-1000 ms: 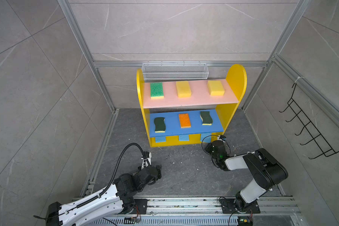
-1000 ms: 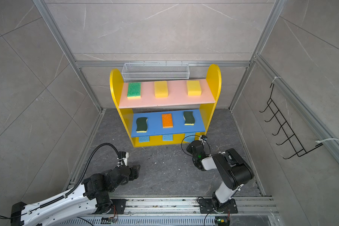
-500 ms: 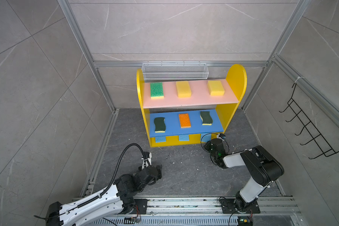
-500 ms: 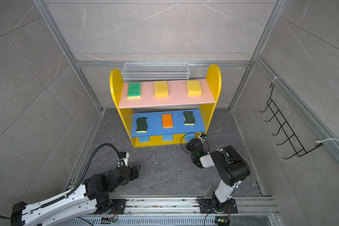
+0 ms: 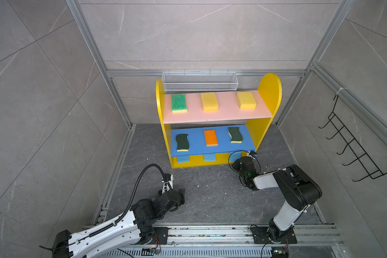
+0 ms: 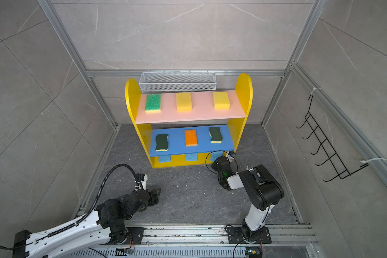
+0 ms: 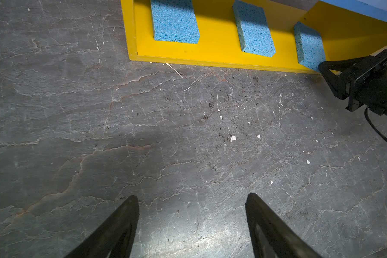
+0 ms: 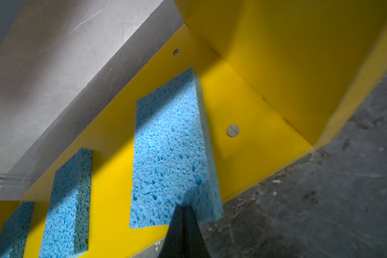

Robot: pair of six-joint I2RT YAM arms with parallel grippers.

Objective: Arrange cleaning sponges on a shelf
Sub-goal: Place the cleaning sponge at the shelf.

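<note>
Step, as judged: sponge nudged onto base | Where: just right of centre in both top views | Right gripper: pressed together, at sponge's near edge | Left gripper: spread, idle | Advice: push to be kept gentle and straight, lest sponge be skewed.

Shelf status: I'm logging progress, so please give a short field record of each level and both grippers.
pink upper board: green-topped sponge, two yellow sponges
blue lower board: two dark-green wavy sponges flanking orange-topped sponge
yellow base: three light-blue sponges
left gripper: open over floor, empty
right gripper: shut, tips at front edge of end light-blue sponge
</note>
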